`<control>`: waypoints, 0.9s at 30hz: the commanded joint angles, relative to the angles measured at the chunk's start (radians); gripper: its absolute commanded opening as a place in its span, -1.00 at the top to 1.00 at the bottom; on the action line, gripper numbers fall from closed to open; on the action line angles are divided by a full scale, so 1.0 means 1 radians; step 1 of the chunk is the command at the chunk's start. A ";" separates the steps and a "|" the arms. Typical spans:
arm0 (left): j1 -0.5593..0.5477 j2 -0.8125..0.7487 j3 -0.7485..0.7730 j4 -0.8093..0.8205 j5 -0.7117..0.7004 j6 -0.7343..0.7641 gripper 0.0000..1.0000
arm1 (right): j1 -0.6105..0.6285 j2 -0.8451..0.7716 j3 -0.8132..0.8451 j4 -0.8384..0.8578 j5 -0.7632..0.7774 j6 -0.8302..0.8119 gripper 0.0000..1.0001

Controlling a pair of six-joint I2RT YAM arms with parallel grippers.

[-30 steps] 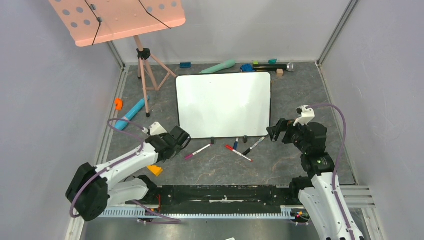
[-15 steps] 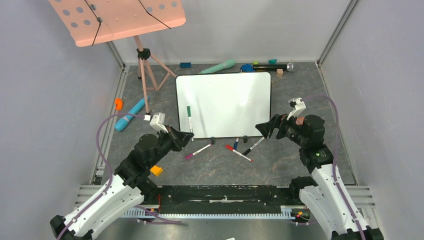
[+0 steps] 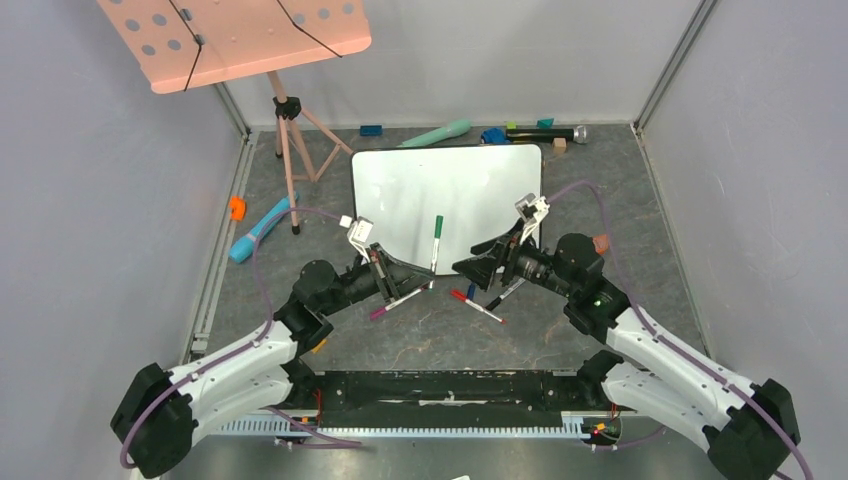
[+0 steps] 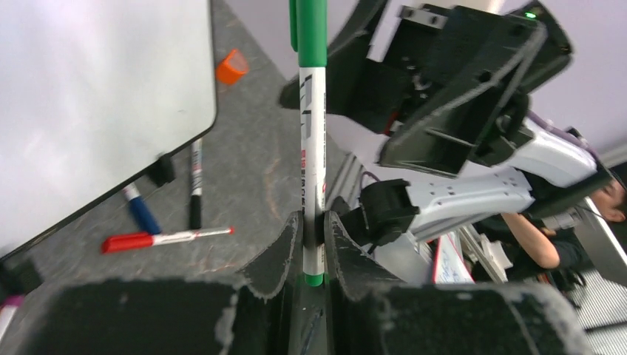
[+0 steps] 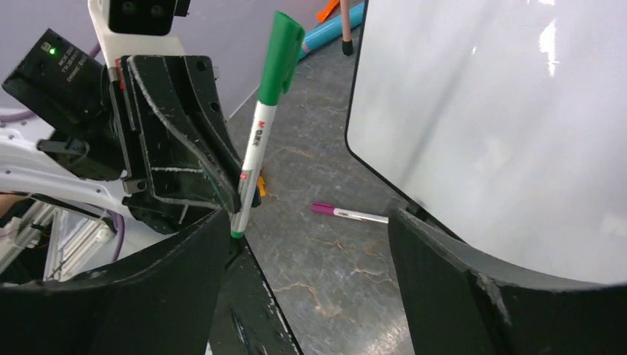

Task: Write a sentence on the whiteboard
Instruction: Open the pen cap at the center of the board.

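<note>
The whiteboard lies flat at mid-table, its face blank white with no sentence showing on it. My left gripper hovers over the board's near edge, shut on the near end of a green marker, which is held level with its cap toward the back. In the left wrist view the marker extends from between the fingers of the left gripper. My right gripper faces it from the right, open and empty. The right wrist view shows the marker just beyond the right gripper, near its left finger.
Purple, red, blue and black markers lie below the board's near edge. A pink music stand on a tripod stands at the back left. A blue tube and small toys lie along the left and back.
Both arms have swung in toward the centre. The left one carried the green marker rightward along the board's near edge; the right gripper moved left to face it, its jaws narrowing a little.
</note>
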 commanded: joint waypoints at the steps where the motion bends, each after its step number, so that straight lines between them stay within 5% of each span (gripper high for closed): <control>1: -0.018 0.029 0.028 0.245 0.103 -0.046 0.96 | 0.060 0.029 0.024 0.182 0.098 0.068 -0.51; 5: -0.027 0.037 0.015 0.268 0.103 -0.046 0.96 | 0.098 0.062 0.045 0.228 0.135 0.078 -0.11; 22: -0.030 -0.031 -0.041 0.232 -0.017 -0.044 0.96 | 0.176 0.009 0.003 0.253 0.294 0.072 -0.08; 27: -0.030 -0.038 -0.033 0.212 -0.001 -0.029 0.96 | 0.178 0.041 0.037 0.269 0.193 0.063 -0.04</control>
